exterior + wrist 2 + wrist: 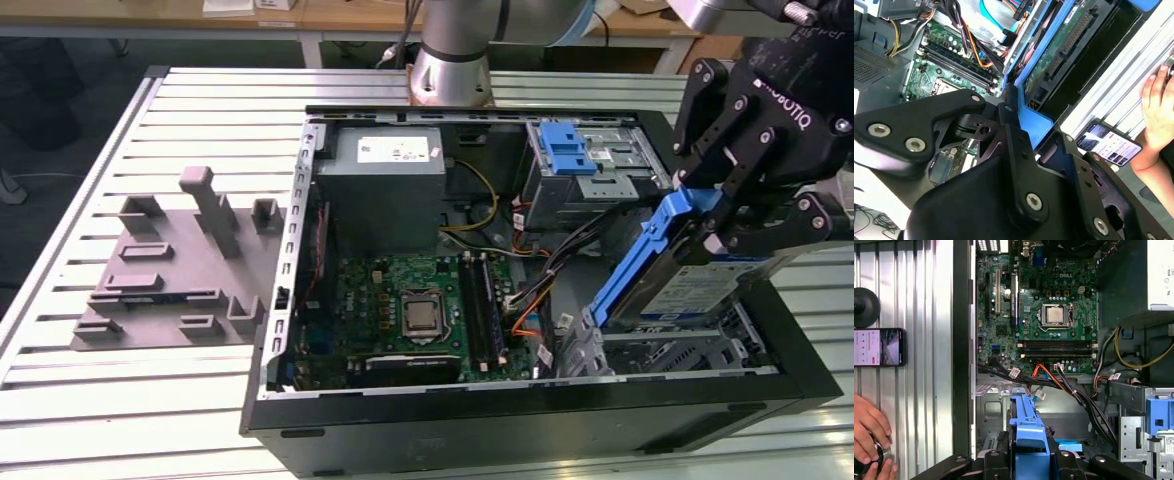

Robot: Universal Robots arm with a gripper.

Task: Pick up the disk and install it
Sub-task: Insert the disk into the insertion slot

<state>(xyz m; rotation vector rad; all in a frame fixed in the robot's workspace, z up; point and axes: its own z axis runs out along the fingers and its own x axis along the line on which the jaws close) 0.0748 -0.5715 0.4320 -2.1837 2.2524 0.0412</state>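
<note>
Exterior view shows the gripper (pixel 710 228) clamped on the disk (pixel 691 290), tilted above the open computer case (pixel 534 412).

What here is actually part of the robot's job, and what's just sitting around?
Part of the job: the gripper, shut on the disk; the open computer case.
Just lying about: the grey block plate beside the case; the phone; a person's hand.
</note>
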